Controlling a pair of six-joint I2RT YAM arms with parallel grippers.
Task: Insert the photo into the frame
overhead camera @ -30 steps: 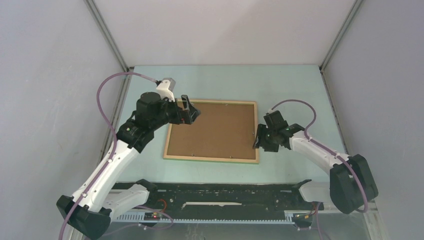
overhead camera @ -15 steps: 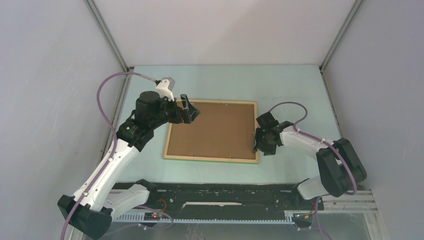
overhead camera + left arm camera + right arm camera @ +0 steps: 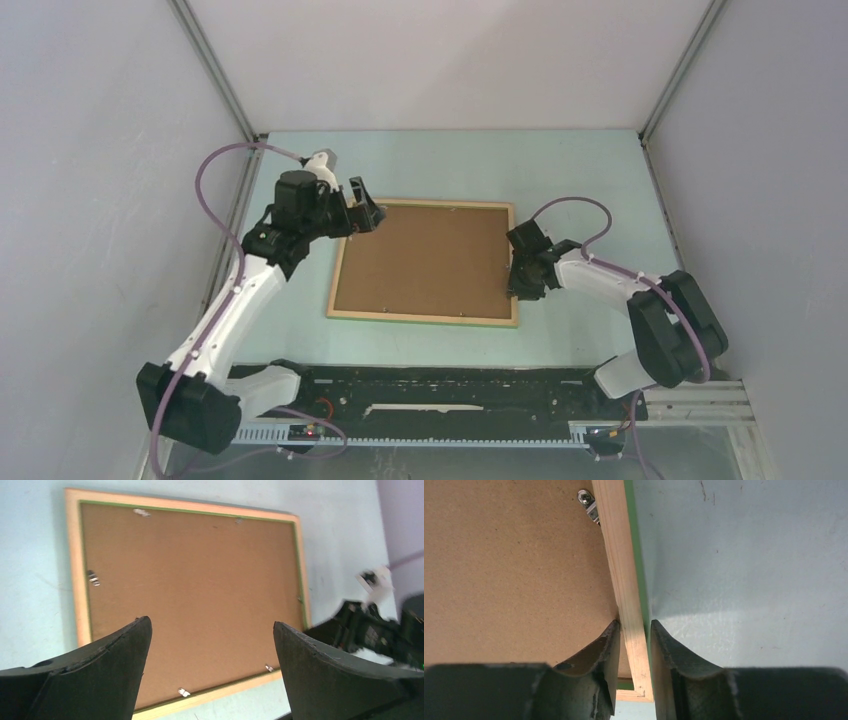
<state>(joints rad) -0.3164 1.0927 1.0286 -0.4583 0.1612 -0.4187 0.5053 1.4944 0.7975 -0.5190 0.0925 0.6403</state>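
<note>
pale wood frame (image 3: 420, 318) around brown-backed photo (image 3: 425, 260), right gripper (image 3: 634, 630) tight on its rail, left gripper (image 3: 210, 626) wide

**Robot Test Cell in a Lab**

Plain grey panel walls (image 3: 90, 200) on slim metal corner posts (image 3: 215, 75) box in a pale blue-green tabletop (image 3: 580, 170). Two white-and-black robot arms (image 3: 235, 310) trailing purple cables (image 3: 198, 183) stand bolted to a black mounting rail (image 3: 450, 385) at its near edge.

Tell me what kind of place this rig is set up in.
Most likely a robotics lab cell: plain grey panel walls box in a pale green table, with a cabled left arm and right arm mounted at its near edge.
</note>
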